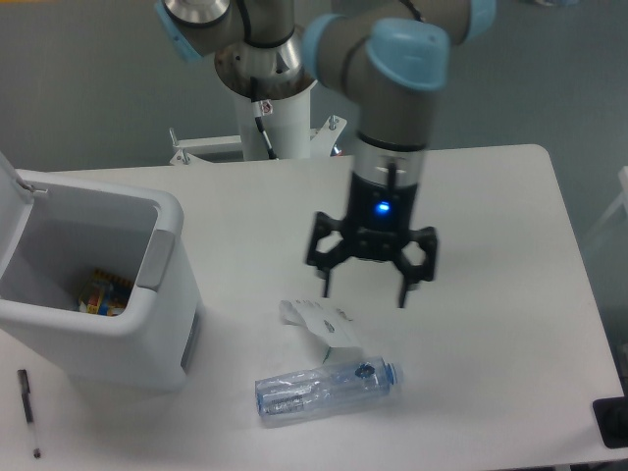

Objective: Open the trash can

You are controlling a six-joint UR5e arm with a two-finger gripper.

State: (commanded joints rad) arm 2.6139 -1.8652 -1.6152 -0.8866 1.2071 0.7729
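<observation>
One arm points down at a slant, gripper [364,287] spread wide and empty, at three o'clock from the lid-up trash can [93,294].

The trash can [108,324] stands at the table's [491,196] nine-o'clock edge, lid up at its far-left side, with some packaging [98,292] inside. A pen [28,412] lies on the table at seven o'clock from it. Toward the table's six-o'clock edge lie a crumpled paper [319,322] and — just at its five o'clock — a bottle [327,387] on its side. The gripper [364,286] hangs at one o'clock from the paper, well apart from the trash can.
</observation>
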